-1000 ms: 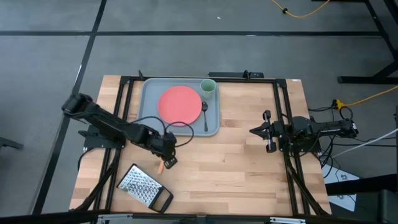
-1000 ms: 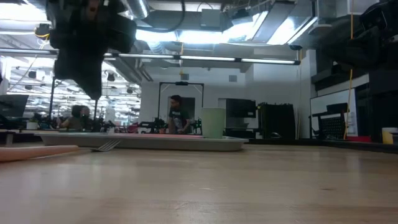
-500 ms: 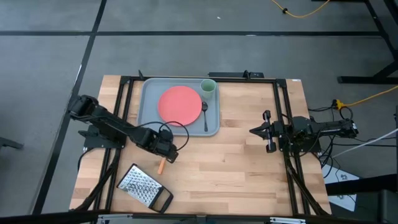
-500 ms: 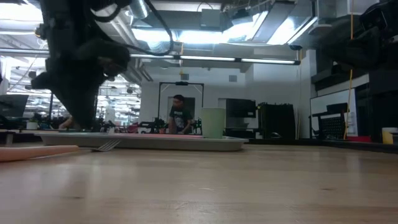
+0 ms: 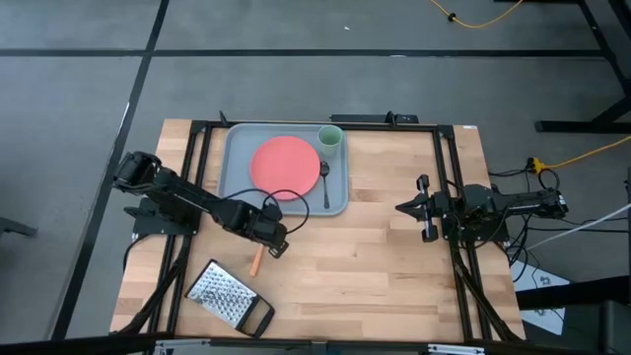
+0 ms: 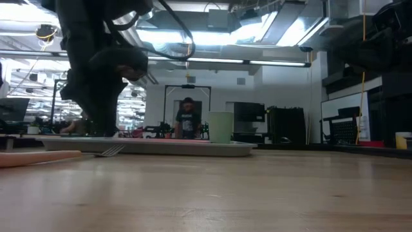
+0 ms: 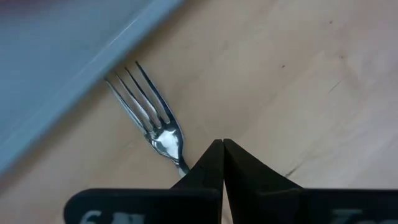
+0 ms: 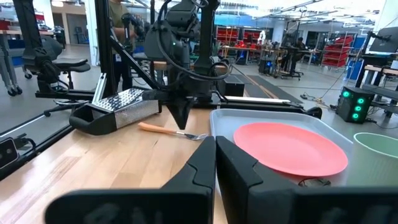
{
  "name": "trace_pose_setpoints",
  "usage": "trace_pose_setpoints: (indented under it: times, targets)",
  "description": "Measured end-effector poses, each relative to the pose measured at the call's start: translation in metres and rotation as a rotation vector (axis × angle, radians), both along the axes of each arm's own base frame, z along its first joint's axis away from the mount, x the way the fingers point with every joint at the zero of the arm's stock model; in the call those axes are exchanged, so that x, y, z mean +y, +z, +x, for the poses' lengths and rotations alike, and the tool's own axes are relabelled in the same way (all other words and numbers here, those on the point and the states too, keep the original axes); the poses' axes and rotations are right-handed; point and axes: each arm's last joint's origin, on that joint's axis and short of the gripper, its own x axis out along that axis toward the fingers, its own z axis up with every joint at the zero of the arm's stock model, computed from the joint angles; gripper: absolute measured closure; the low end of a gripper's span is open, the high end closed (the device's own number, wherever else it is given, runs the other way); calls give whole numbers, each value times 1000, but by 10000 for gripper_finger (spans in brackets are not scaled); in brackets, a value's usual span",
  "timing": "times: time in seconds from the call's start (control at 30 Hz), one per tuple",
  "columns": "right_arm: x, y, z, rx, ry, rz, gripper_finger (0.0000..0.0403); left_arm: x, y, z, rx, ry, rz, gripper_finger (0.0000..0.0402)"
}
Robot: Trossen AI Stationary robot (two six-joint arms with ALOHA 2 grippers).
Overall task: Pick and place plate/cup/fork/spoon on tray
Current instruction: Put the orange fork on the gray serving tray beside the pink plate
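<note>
A: Dark and pressed flat together, the left gripper's (image 7: 222,144) fingers hold nothing; their tips hang over the fork's (image 7: 149,118) neck, just behind the tines.

B: And the fork itself?

A: It lies flat on the wooden table (image 5: 394,266), not yet on the tray (image 5: 237,163). Its tines point at the tray's near rim and lie just beside it, and the orange handle (image 5: 255,262) trails back toward the grater (image 5: 227,298).

B: How should it handle?

A: I judge it light and rigid: metal tines, what looks like a plastic handle. It lies so low on the wood that the fingers need to part and straddle it right down at the table. The metal neck is thin and probably slick, so it may twist in a pinch. The handle is wider and likely grips better, so I would take it there, near the middle, so it hangs level.

B: The rest?

A: The plate (image 5: 285,166), cup (image 5: 329,137) and spoon (image 5: 324,181) already sit on the tray, the spoon just beside the plate. The right gripper (image 5: 403,208) waits well apart at the table's right side, fingers all but together on nothing.
</note>
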Motion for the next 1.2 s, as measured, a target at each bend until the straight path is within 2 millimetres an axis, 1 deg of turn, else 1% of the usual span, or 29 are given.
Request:
trace_pose_setpoints:
  times: [0.1, 0.2, 0.3, 0.43, 0.57, 0.67, 0.8, 0.9, 1.07, 1.2]
  targets:
    - [0, 0, 0, 0, 0, 0, 386, 4, 1, 3, -33, 14, 24, 401]
    - [0, 0, 0, 1, 0, 0, 386, 5, 4, 9, -92, -25, 64, 401]
    - [0, 0, 0, 0, 0, 0, 386, 2, 4, 8, -99, 0, 71, 393]
    - [0, 0, 0, 0, 0, 0, 386, -10, 2, 0, -75, 62, 66, 356]
    - [0, 0, 0, 0, 0, 0, 386, -23, 1, -6, -65, 121, 6, 316]
    - [0, 0, 0, 0, 0, 0, 386, -34, 1, -11, -62, 112, -20, 296]
    - [0, 0, 0, 0, 0, 0, 386, -50, 3, -11, -105, 118, -130, 292]
    - [0, 0, 0, 0, 0, 0, 386, -56, 5, -8, -144, 104, -187, 292]
    - [0, 0, 0, 1, 0, 0, 385, -61, 9, -2, -213, 98, -240, 292]
    - [0, 0, 0, 0, 0, 0, 386, -60, 7, -5, -183, 169, -263, 292]
